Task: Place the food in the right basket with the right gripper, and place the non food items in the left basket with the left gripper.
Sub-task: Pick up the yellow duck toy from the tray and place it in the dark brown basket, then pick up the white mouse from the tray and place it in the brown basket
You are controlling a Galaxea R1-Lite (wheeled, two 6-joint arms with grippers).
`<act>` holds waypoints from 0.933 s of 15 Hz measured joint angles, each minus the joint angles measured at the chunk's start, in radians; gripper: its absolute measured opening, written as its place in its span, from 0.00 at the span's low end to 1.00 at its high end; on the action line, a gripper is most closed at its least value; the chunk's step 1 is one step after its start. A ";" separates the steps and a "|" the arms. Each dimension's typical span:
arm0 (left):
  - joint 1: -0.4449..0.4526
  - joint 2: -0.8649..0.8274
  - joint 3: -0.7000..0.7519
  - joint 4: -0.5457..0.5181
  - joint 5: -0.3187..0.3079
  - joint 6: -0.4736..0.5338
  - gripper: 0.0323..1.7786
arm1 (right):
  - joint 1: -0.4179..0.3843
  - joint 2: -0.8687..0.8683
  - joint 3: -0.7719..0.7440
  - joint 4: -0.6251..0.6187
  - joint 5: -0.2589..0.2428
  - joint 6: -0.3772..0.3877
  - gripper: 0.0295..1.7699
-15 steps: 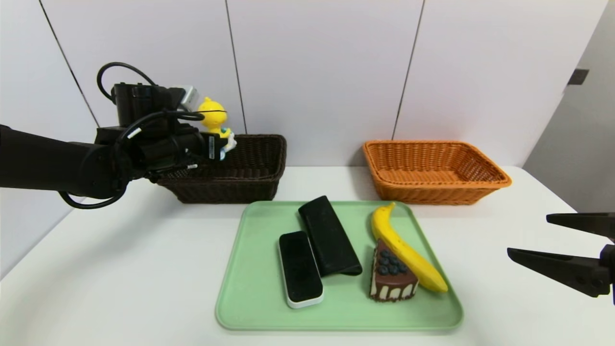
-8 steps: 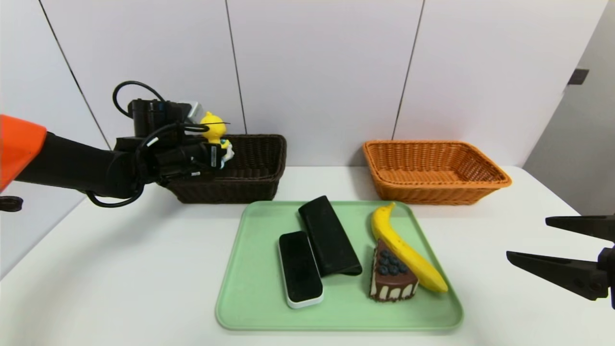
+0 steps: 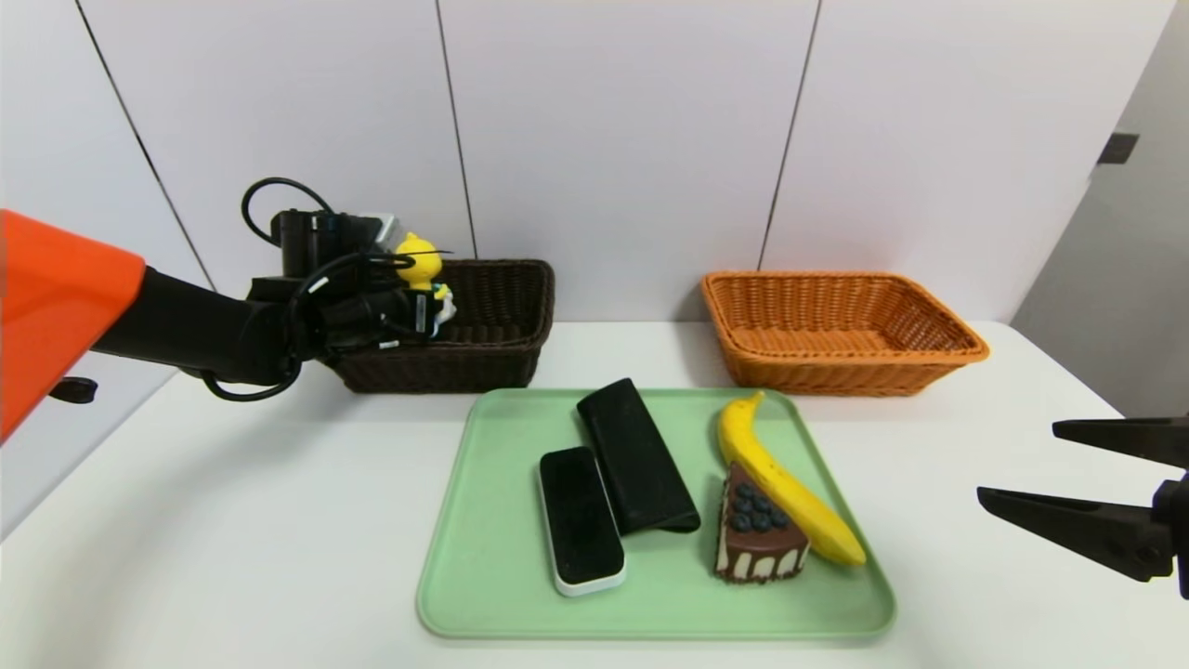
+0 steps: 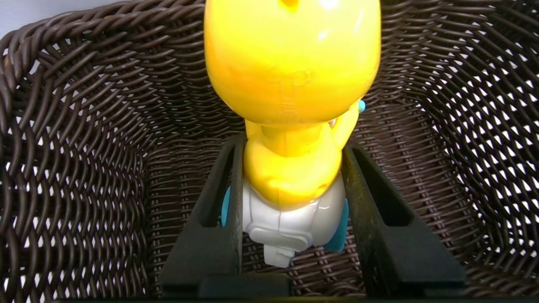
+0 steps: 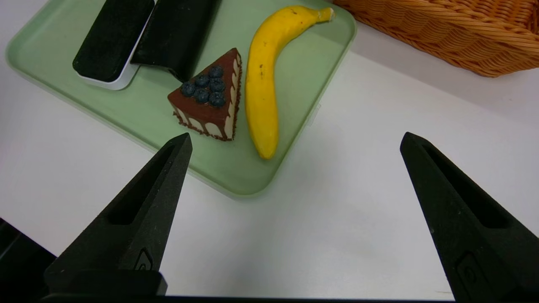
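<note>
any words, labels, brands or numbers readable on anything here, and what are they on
None can be read.
A small embossed mark sits on one finger of the right claw, too small to read.
The oblong device, black case, duck toy and both baskets show no text.

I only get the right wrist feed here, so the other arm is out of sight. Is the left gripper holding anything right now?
Observer: Yes. The left gripper is shut on the yellow duck toy, one finger on each side of its body.
Operator: Where is it relative to the dark basket?
Observer: It holds the duck over the inside of the dark brown basket, near that basket's middle, not yet released.
Operator: And where does my own gripper sit on the table?
Observer: The right gripper is open, off the right side of the green tray, nearer the robot than the orange basket.
</note>
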 joint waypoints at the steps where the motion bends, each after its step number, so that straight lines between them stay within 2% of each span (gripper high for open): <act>1: 0.001 0.006 -0.006 0.000 0.000 0.000 0.40 | 0.000 0.001 0.000 0.000 0.000 0.000 0.97; 7: 0.002 0.011 -0.018 0.000 0.002 0.000 0.69 | 0.000 0.005 0.000 0.000 0.000 0.000 0.97; 10: 0.003 -0.026 -0.013 0.002 0.003 0.001 0.77 | 0.000 0.005 -0.001 0.000 0.000 0.000 0.97; 14: 0.003 -0.126 0.018 0.003 0.003 0.003 0.85 | 0.000 0.001 0.000 0.000 -0.001 0.002 0.97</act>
